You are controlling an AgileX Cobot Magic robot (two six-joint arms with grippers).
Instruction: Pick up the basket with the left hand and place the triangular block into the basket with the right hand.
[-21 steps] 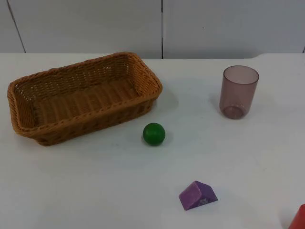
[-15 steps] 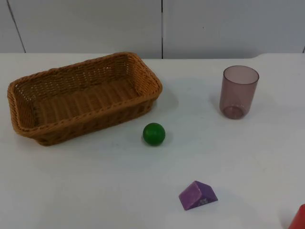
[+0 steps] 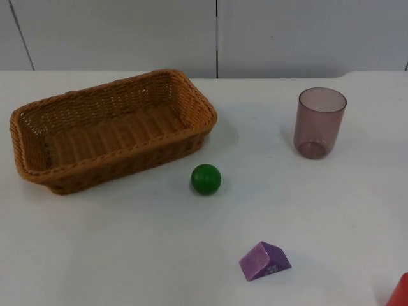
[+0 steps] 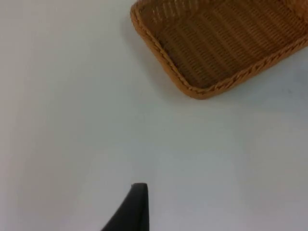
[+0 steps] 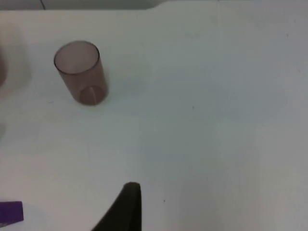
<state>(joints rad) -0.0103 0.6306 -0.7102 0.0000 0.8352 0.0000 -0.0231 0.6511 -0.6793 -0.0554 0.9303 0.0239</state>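
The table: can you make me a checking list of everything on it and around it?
Surface: white table, bare between things.
Job's things: wicker basket empty, on the table; purple triangular block apart, near the front.
Clutter: green ball beside the basket; upright tinted cup; red thing cut off at the edge.
Grippers: left gripper over bare table near the basket; right gripper above the table near the cup.
Cables: nothing seen.
Surroundings: grey partition wall.

The left gripper (image 4: pixel 137 211) is hovering above the counter (image 4: pixel 72 120), one black fingertip showing in the left wrist view. The right gripper (image 5: pixel 126 209) is likewise hanging over the counter, one dark fingertip showing in the right wrist view. Neither gripper is holding or touching anything.
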